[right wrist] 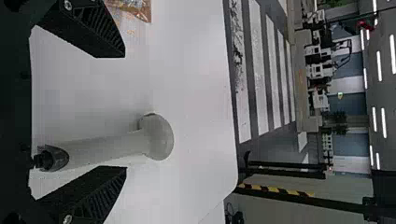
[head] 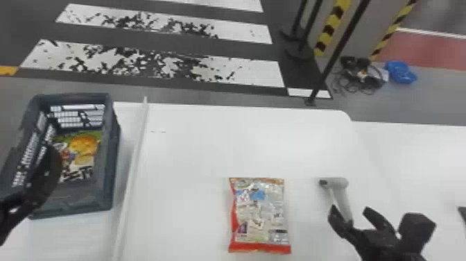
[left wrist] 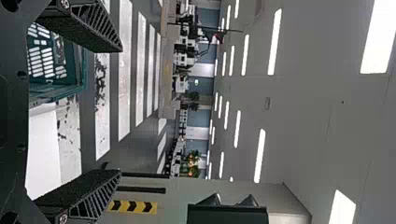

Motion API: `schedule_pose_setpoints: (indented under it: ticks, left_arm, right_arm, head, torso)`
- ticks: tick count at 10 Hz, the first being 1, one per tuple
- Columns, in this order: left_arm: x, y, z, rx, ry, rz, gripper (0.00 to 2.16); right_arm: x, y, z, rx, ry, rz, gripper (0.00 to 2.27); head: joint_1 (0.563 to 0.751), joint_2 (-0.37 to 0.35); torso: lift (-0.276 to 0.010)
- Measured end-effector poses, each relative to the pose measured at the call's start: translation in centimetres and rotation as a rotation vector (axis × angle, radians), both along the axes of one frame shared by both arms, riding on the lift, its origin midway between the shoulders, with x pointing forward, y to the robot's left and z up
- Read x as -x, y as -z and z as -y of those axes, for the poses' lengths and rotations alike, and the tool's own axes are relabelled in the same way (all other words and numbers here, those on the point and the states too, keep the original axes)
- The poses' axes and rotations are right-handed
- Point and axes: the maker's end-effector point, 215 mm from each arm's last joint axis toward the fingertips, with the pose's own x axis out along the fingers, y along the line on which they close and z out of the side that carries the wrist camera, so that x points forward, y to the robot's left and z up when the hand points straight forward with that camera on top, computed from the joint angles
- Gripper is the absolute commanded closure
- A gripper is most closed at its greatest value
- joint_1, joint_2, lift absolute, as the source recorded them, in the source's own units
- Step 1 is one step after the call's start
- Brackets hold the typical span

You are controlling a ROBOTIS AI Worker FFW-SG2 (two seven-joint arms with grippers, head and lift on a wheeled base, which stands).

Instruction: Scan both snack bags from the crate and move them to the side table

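A snack bag (head: 260, 215) with red edges lies flat, back side up, mid-table. Another snack bag (head: 81, 149) is inside the grey crate (head: 78, 201) at the left. My left gripper (head: 52, 166) hangs over the crate's left side; in its wrist view the left gripper (left wrist: 116, 109) is open and holds nothing. The grey scanner (head: 341, 198) lies on the table, right of the red-edged bag. At its handle is my right gripper (head: 357, 215); in the right wrist view the scanner (right wrist: 107, 147) lies beyond the open right gripper (right wrist: 123, 112).
The white table (head: 194, 145) has a raised strip (head: 133, 166) between crate and bag. Another white surface (head: 416, 149) adjoins at the right. Behind stand black posts (head: 338, 52) and a striped floor.
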Motion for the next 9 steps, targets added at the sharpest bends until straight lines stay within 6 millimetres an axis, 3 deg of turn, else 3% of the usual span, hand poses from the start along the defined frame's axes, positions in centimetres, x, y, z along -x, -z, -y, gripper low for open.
schedule_pose_setpoints:
  ticks: [5,7,8,9]
  left_arm:
    - [0.6,0.0,-0.7,-0.014,-0.007,-0.005,0.07]
    - [0.8,0.0,-1.0,-0.017,-0.013,-0.007,0.07]
    - [0.9,0.0,-1.0,-0.015,-0.013,-0.008,0.07]
    - [0.9,0.0,-0.9,-0.014,-0.011,-0.008,0.07]
  right_arm:
    - [-3.4,4.3,3.2,0.030,-0.025,-0.065,0.10]
    - [-4.5,6.0,3.8,0.034,-0.041,-0.102,0.46]
    - [-4.7,6.9,4.2,0.028,-0.039,-0.128,1.03]
    - [-4.7,7.3,4.3,0.020,-0.045,-0.141,2.08]
  head:
    - [0.695,-0.232]
    - [0.695,-0.231]
    - [0.695,-0.237]
    - [0.695,-0.243]
  torso:
    - [-0.029]
    - [-0.029]
    - [-0.029]
    - [-0.029]
